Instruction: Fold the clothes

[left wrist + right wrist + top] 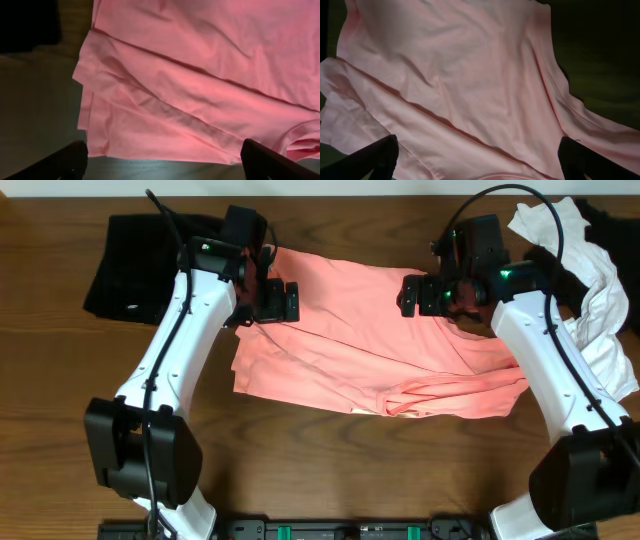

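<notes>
Both grippers wide open, nothing held.

Overhead: left gripper point(281, 301) sits over the upper-left edge of the pink shirt point(370, 355). Right gripper point(411, 293) is over its upper-right part. Neither touches the cloth. Shirt lies in the middle of the table point(330, 470), spread but rumpled, bunched along its lower-right edge. Black rectangle point(125, 268) is near its left side. White cloth point(595, 300) is heaped at the right, black cloth point(612, 220) in the far right corner.

Left wrist: fingers point(67, 161) well apart, shirt edge with layered folds between them, bare table on the left.

Right wrist: fingers point(377, 157) spread, creased shirt fills most of the view, dark table at upper right.
</notes>
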Action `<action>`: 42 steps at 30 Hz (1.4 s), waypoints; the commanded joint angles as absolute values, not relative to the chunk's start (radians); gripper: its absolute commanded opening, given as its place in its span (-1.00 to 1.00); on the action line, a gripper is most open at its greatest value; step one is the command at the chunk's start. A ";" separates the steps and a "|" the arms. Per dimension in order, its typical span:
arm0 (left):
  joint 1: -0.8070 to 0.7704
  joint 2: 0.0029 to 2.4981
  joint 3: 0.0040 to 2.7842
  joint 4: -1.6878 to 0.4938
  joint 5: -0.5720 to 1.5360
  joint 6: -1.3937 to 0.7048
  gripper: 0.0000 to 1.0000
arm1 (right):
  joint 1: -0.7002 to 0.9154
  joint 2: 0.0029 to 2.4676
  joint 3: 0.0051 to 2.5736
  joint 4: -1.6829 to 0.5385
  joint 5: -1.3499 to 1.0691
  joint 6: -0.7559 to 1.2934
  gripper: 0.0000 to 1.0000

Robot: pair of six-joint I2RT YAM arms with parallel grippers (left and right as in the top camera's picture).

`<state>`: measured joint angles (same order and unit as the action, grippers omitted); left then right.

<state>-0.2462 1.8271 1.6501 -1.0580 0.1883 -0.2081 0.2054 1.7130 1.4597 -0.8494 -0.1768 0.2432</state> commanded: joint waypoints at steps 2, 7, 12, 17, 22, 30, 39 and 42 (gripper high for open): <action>-0.247 1.818 1.675 -1.041 0.194 -0.194 0.96 | 0.210 1.713 1.479 -0.853 -0.184 0.231 0.98; -0.247 1.818 1.675 -1.023 0.194 -0.194 0.96 | 0.210 1.713 1.479 -0.853 -0.184 0.231 0.99; -0.247 1.818 1.674 -1.015 0.194 -0.194 0.96 | 0.211 1.713 1.479 -0.864 -0.184 0.231 0.99; -0.247 1.818 1.674 -1.015 0.194 -0.194 0.96 | 0.210 1.713 1.479 -0.868 -0.185 0.231 0.99; -0.247 1.818 1.674 -1.014 0.194 -0.195 0.96 | 0.210 1.713 1.479 -0.868 -0.185 0.231 0.98; -0.247 1.818 1.674 -1.015 0.195 -0.208 0.96 | 0.211 1.713 1.479 -0.873 -0.192 0.231 0.99; -0.247 1.818 1.674 -1.010 0.194 -0.257 0.96 | 0.210 1.713 1.479 -0.886 -0.192 0.231 0.98; -0.247 1.818 1.673 -1.007 0.195 -0.268 0.96 | 0.210 1.713 1.479 -0.887 -0.192 0.231 0.98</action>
<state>-0.2462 1.8271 1.6501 -1.0115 0.1886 -0.2409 0.2054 1.7130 1.4597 -0.8837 -0.1841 0.2436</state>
